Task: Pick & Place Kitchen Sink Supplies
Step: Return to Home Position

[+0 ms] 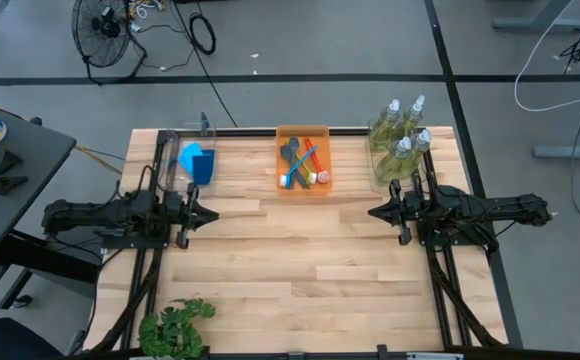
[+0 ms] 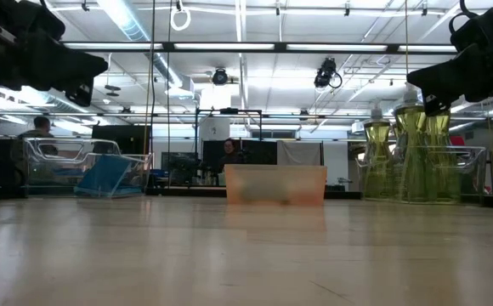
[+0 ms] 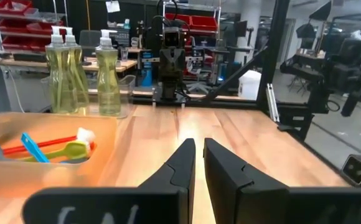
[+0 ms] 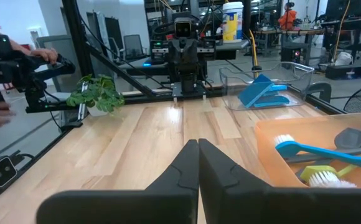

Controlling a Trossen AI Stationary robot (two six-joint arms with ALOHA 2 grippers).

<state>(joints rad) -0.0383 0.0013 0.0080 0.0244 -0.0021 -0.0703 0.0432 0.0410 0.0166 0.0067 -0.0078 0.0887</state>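
Several thin brushes point(image 1: 303, 163) lie in the orange tray point(image 1: 303, 130) at the middle of the far edge. Blue sponges point(image 1: 197, 160) rest in a clear bin point(image 1: 180, 140) at the far left. Pump bottles of yellow-green liquid point(image 1: 400, 140) stand in a clear bin point(image 1: 375, 160) at the far right. My left gripper point(image 1: 213, 213) point(image 3: 199, 149) hovers level at mid-left, pointing toward the table's right edge, shut but for a thin slit, with nothing between its fingers. My right gripper point(image 1: 373, 212) point(image 4: 198, 146) hovers level at mid-right, pointing toward the left edge, shut and empty.
A green leafy plant point(image 1: 175, 325) stands at the near left corner. Bare wood lies between the two grippers and toward the near edge. A person's hand point(image 4: 43, 55) shows beyond the table's near side, on other equipment. A fan point(image 1: 105, 30) stands on the floor past the far edge.
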